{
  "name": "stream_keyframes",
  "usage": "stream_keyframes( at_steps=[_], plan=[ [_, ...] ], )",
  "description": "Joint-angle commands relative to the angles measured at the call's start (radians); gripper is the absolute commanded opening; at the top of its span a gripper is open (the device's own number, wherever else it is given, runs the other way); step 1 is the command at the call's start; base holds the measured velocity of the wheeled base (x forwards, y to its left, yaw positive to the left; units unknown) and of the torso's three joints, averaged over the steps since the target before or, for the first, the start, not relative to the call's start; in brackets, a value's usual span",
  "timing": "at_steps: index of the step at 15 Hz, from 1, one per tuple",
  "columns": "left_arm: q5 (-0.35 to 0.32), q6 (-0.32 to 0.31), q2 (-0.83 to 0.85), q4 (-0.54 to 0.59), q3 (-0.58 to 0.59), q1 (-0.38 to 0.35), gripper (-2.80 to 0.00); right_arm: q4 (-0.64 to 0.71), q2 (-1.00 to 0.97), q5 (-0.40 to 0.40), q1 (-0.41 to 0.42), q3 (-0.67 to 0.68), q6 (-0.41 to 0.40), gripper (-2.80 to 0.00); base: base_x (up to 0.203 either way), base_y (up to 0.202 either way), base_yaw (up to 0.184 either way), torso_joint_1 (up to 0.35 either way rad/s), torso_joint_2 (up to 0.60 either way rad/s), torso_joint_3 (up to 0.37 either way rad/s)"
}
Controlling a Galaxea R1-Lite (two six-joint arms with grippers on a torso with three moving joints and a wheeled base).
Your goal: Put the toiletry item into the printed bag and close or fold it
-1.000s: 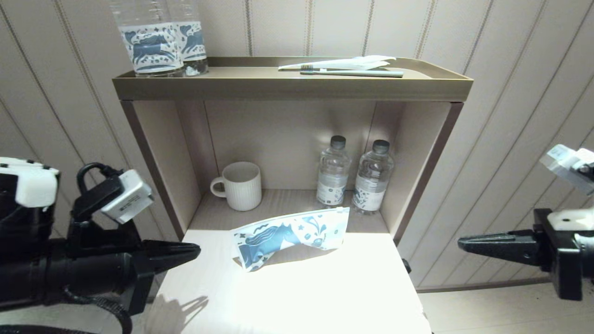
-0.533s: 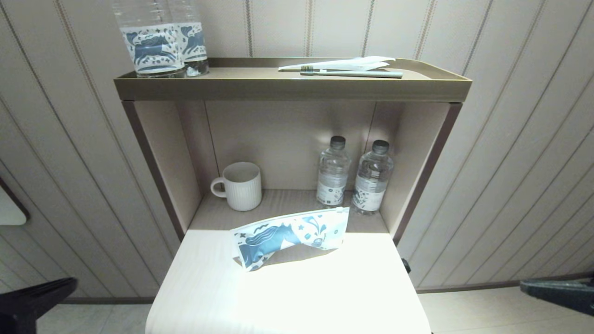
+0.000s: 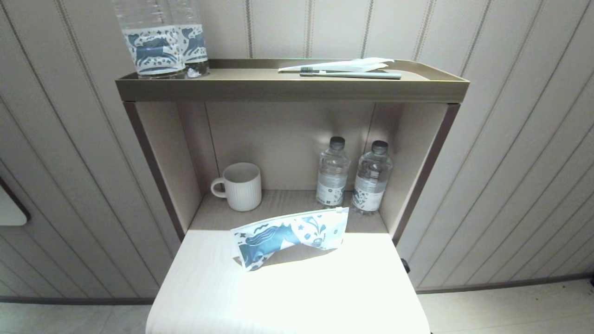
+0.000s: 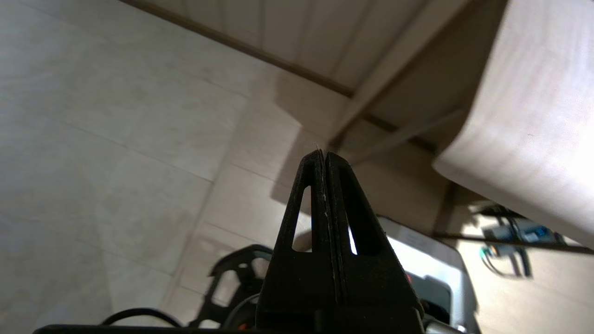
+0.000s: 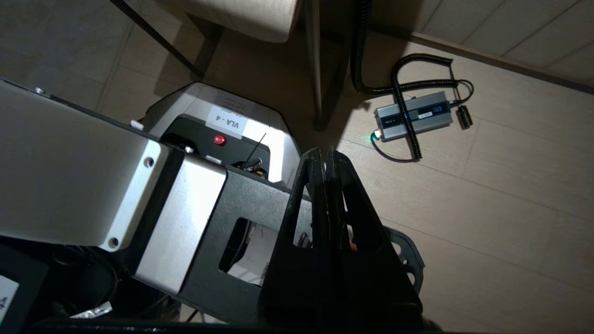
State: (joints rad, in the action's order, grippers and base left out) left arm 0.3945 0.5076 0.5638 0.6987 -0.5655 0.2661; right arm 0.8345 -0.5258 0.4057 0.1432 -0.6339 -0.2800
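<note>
The printed bag [image 3: 291, 235] lies on the tabletop [image 3: 287, 292], nothing blocking it. At its 11 o'clock stands a mug [image 3: 240, 185], at 1 o'clock two bottles [image 3: 355, 178]. A toothbrush [image 3: 350, 74] rests on the upper shelf [image 3: 290, 88]. Left gripper [image 4: 323, 157] and right gripper [image 5: 325, 155] hang over the floor, fingers pressed together, empty.

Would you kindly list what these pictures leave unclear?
- Printed bag, head view: opaque print hides any contents; zip state too small to tell.
- Two large bottles, head view: tops cut off by the frame edge.
- Both grippers: outside the head view.
</note>
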Motion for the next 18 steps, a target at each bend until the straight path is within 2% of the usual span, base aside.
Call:
stream_keyframes(
  at_steps=[1, 2, 3, 5, 6, 7, 8, 11, 12, 14, 16, 17, 18],
  plan=[
    [-0.001, -0.069, -0.115, 0.020, -0.007, -0.106, -2.80, 0.037, 0.149, -0.009, -0.007, 0.007, -0.004, -2.80, 0.000, 0.000, 0.000, 0.000, 0.00, 0.000],
    [-0.025, -0.146, -0.159, 0.024, -0.008, -0.198, -2.80, 0.063, 0.188, -0.015, -0.006, 0.016, -0.005, -2.80, 0.000, 0.000, 0.000, 0.000, 0.00, 0.000],
    [-0.080, -0.226, -0.199, 0.021, -0.007, -0.295, -2.80, 0.078, 0.205, -0.019, -0.008, 0.040, -0.005, -2.80, 0.000, 0.000, 0.000, 0.000, 0.00, 0.000],
    [-0.278, -0.372, -0.253, -0.037, 0.036, -0.488, -2.80, 0.063, 0.238, -0.022, -0.007, 0.086, -0.003, -2.80, 0.000, 0.000, 0.000, 0.000, 0.00, 0.000],
    [-0.362, -0.413, -0.266, -0.128, 0.105, -0.534, -2.80, 0.037, 0.265, -0.023, -0.006, 0.114, -0.001, -2.80, 0.000, 0.000, 0.000, 0.000, 0.00, 0.000],
    [-0.416, -0.438, -0.266, -0.244, 0.179, -0.542, -2.80, 0.002, 0.267, -0.032, -0.006, 0.139, 0.011, -2.80, 0.000, 0.000, 0.000, 0.000, 0.00, 0.000],
    [-0.443, -0.451, -0.263, -0.302, 0.218, -0.509, -2.80, -0.030, 0.267, -0.041, -0.006, 0.168, 0.023, -2.80, 0.000, 0.000, 0.000, 0.000, 0.00, 0.000],
    [-0.476, -0.442, -0.294, -0.352, 0.270, -0.261, -2.80, -0.176, 0.267, -0.060, -0.006, 0.280, 0.027, -2.80, 0.000, 0.000, 0.000, 0.000, 0.00, 0.000],
    [-0.481, -0.449, -0.328, -0.359, 0.298, -0.227, -2.80, -0.221, 0.267, -0.063, -0.006, 0.306, 0.029, -2.80, 0.000, 0.000, 0.000, 0.000, 0.00, 0.000],
    [-0.493, -0.510, -0.459, -0.385, 0.358, -0.240, -2.80, -0.284, 0.267, -0.071, -0.005, 0.316, 0.038, -2.80, 0.000, 0.000, 0.000, 0.000, 0.00, 0.000],
    [-0.482, -0.551, -0.555, -0.406, 0.388, -0.253, -2.80, -0.447, 0.267, -0.069, -0.005, 0.371, 0.038, -2.80, 0.000, 0.000, 0.000, 0.000, 0.00, 0.000],
    [-0.426, -0.581, -0.562, -0.422, 0.433, -0.255, -2.80, -0.544, 0.267, -0.064, -0.006, 0.430, 0.031, -2.80, 0.000, 0.000, 0.000, 0.000, 0.00, 0.000],
    [-0.369, -0.606, -0.563, -0.485, 0.476, -0.256, -2.80, -0.673, 0.267, -0.044, -0.006, 0.491, 0.022, -2.80, 0.000, 0.000, 0.000, 0.000, 0.00, 0.000]
  ],
)
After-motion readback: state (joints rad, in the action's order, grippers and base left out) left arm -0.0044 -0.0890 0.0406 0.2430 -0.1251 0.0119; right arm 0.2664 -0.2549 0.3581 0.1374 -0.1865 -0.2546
